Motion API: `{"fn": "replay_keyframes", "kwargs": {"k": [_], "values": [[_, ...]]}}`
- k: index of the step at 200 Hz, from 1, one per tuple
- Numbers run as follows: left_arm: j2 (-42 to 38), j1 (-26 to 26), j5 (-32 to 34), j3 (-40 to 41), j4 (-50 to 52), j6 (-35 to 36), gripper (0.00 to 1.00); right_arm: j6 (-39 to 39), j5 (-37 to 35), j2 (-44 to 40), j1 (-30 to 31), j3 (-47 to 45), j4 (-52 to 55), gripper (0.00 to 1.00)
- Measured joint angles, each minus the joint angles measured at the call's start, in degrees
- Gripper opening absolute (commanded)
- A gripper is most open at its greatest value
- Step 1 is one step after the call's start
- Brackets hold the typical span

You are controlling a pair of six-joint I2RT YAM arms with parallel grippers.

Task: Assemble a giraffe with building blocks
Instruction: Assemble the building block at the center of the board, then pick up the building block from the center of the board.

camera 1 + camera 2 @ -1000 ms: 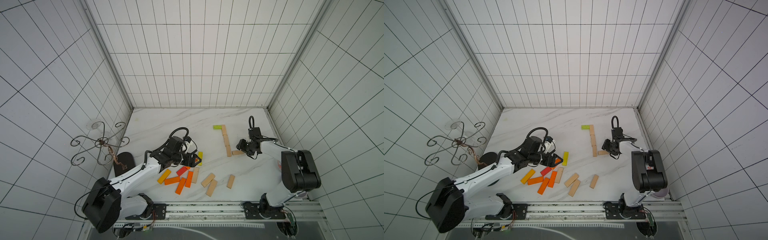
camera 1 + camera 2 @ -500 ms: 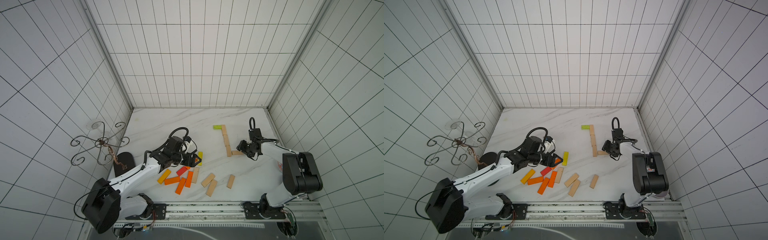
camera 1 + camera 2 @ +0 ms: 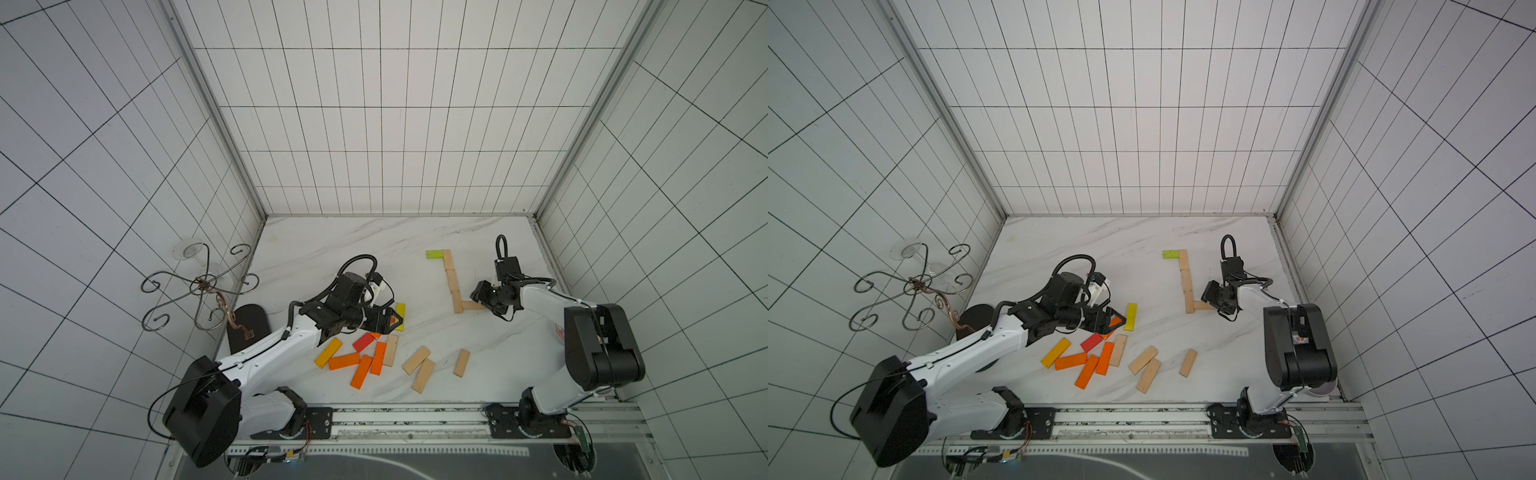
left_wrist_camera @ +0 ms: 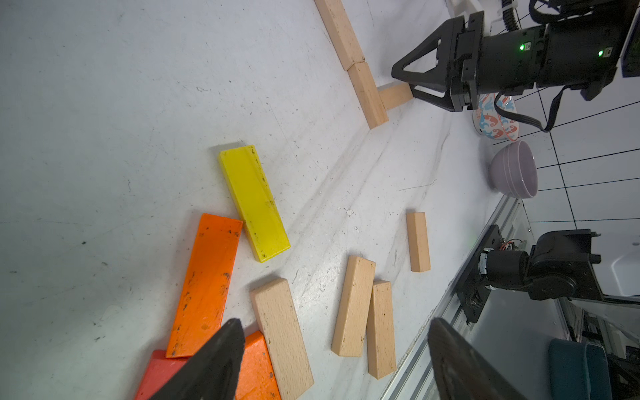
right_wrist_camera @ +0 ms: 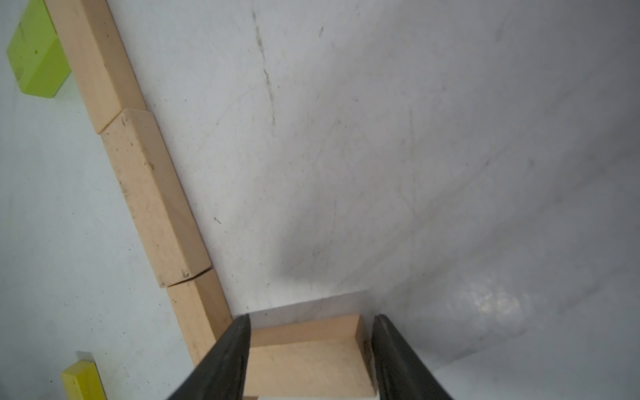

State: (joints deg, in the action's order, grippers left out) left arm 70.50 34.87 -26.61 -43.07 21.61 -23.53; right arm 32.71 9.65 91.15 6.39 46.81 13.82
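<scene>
Over on the right side of the tabletop (image 3: pixel 324 249), my right gripper (image 3: pixel 477 297) sits low with its jaws straddling a short natural block (image 5: pixel 304 363). That block lies flat, butted at a right angle against the near end of the natural column (image 3: pixel 452 278), which is three blocks laid end to end. A green block (image 3: pixel 434 254) touches the column's far end on its left side. From the right wrist view, one finger (image 5: pixel 232 346) rests against the short natural block and the other looks just off it. The gripper is let go, not clamped.

My left gripper (image 3: pixel 392 322) hangs with its jaws spread wide and nothing between them. It is over the far end of the loose pile, just beside the yellow block (image 4: pixel 254 202). Near it I see orange blocks (image 3: pixel 345 360) and a red block (image 3: pixel 363 341) lying flat and touching one another. Four loose natural blocks (image 3: pixel 415 360) lie toward the near edge.
</scene>
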Motion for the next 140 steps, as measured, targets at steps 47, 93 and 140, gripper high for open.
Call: {"fn": "replay_keyframes", "kwargs": {"k": [47,93,140], "values": [[-0.3,0.0,0.0,0.0,0.0,0.0,0.83,0.0,-2.7,-4.0,0.0,0.2,4.6,0.65],[-2.7,0.0,0.1,0.0,0.6,0.0,0.83,-0.5,-6.1,-11.4,1.9,3.0,12.7,0.67],[-6.4,0.0,0.9,0.0,1.9,-0.2,0.83,4.4,-12.4,-22.1,12.6,3.8,22.2,0.63]]}}
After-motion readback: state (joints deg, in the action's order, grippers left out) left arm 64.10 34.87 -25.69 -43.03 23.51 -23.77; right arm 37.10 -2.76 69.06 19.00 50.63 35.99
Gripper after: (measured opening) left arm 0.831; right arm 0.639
